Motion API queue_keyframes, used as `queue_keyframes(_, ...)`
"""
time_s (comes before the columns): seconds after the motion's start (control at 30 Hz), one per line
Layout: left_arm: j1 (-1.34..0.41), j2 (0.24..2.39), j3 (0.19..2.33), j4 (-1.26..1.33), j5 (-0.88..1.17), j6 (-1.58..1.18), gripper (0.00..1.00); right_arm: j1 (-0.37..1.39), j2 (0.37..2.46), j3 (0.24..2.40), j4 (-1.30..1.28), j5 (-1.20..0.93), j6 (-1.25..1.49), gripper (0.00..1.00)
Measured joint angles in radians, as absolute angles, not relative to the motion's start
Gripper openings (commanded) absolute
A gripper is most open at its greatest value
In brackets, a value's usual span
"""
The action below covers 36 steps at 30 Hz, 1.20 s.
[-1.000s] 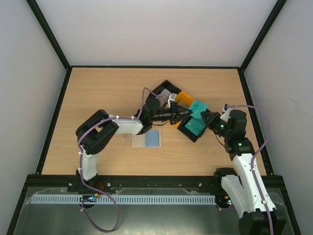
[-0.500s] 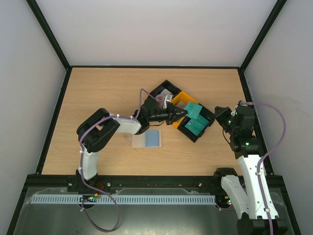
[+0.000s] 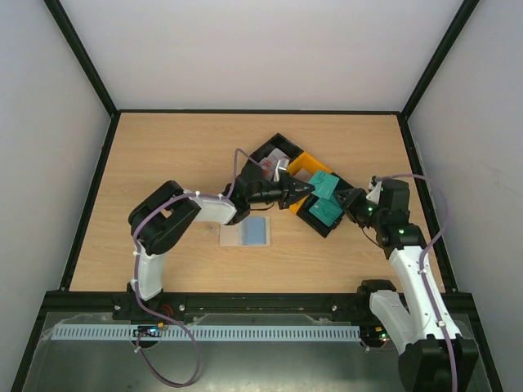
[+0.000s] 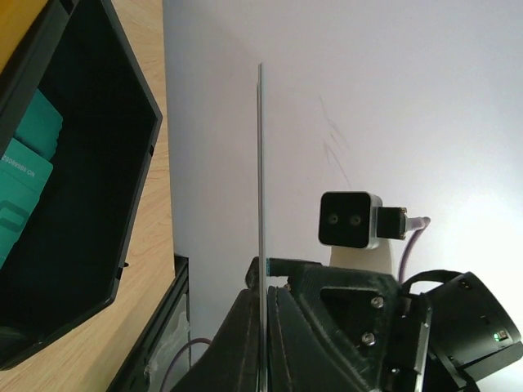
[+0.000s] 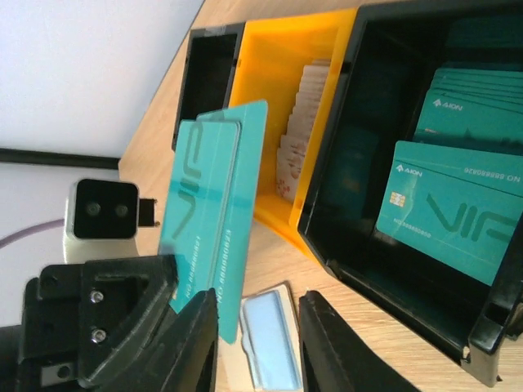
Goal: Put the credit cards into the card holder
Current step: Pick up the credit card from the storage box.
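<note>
Top view. Table (image 3: 163, 163): three bins in a touching row, middle toward the right edge: far black bin (image 3: 263, 152), orange bin (image 3: 309, 163), near black bin (image 3: 315, 222). One card holder (image 3: 247, 233) lies open and flat, apart from the bins on their near-left side. The left gripper (image 3: 304, 189) reaches across the row, pinching a teal card (image 3: 324, 184) over the near black bin. The right gripper (image 3: 350, 203) is just beside that bin's right side; its gap is unreadable here.

Left wrist view. The teal card (image 4: 260, 163) shows only as a thin edge-on line, clamped between the closed fingers (image 4: 237, 343). Right wrist camera (image 4: 351, 219) faces it. More teal cards (image 4: 29, 155) lie in the bin at the left.

Right wrist view. This view shows the card's face: teal, "VIP" print, upright. A second outline hints at two cards overlapped; cannot tell. The right gripper (image 5: 261, 306) has its fingers parted, gripping nothing; the card's lower corner sits near the left one. Pale cards (image 5: 304, 114) stand in a row in the orange bin. Teal cards in the near bin: one in front, several fanned behind, count unclear.
</note>
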<state>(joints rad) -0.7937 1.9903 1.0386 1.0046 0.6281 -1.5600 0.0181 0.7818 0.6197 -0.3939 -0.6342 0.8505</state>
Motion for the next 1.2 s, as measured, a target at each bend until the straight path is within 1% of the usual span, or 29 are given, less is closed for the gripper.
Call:
queue_keyframes(0.17, -0.794, 1.99, 1.039, 1.013, 0.628, -1.581, 0.03, 0.018, 0.802, 0.584, -0.357, -0.686, 0.852, 0.23)
queue_keyframes(0.5, -0.791, 1.99, 1.039, 1.041, 0.611, -1.606, 0.03, 0.01, 0.832, 0.534, -0.233, -0.723, 0.898, 0.32)
queue_keyframes(0.77, -0.798, 1.99, 1.043, 1.042, 0.611, -1.601, 0.03, 0.009, 0.825, 0.516, -0.17, -0.72, 0.97, 0.33)
queue_keyframes(0.87, -0.815, 1.988, 1.047, 1.042, 0.612, -1.588, 0.03, 0.011, 0.823, 0.516, -0.17, -0.715, 1.003, 0.35)
queue_keyframes(1.2, -0.816, 1.975, 1.059, 1.032, 0.612, -1.557, 0.02, 0.013, 0.691, 0.516, -0.17, -0.611, 1.02, 0.37)
